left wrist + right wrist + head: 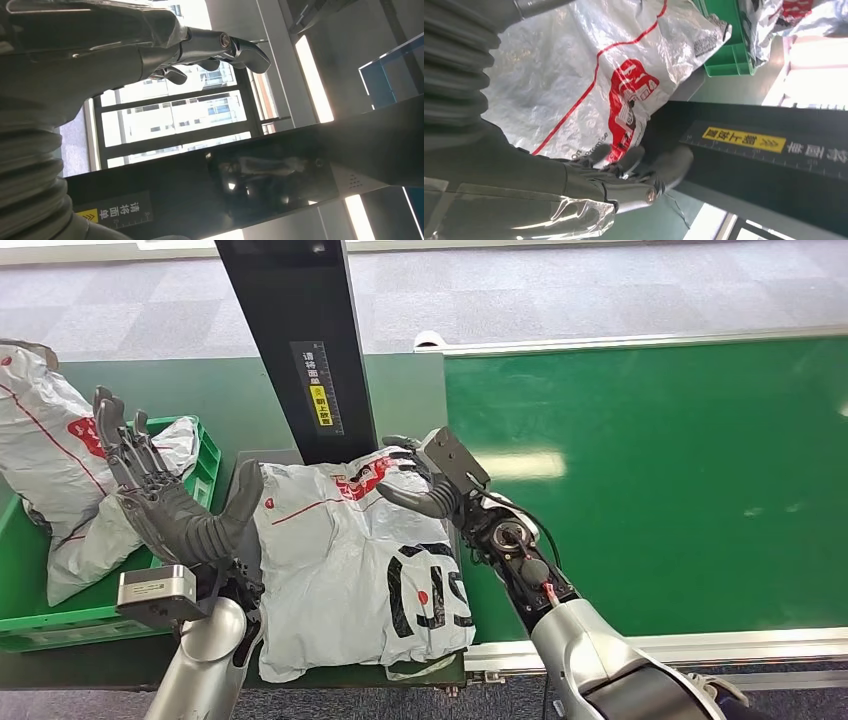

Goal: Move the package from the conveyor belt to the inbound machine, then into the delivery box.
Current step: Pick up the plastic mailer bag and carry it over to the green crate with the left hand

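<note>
A grey plastic package [355, 570] with red and black printing lies flat on the dark platform of the inbound machine [300, 340], directly in front of its black upright column, which carries a label with a yellow band. The right hand [415, 480] is moving quickly over the package's far right corner, beside the column; in the right wrist view its fingers [634, 160] pass close to the crinkled plastic at the red print, but whether they touch it I cannot tell. The left hand [150, 485] is raised at the package's left edge, fingers apart and pointing upward, holding nothing; its thumb side sits close against the package's left edge. To the left, a green delivery box [205, 465] holds another grey package [50, 440] with red marks, which bulges above the rim. The green conveyor belt [650, 470] stretches away to the right, edged by a pale metal rail on its near side.
</note>
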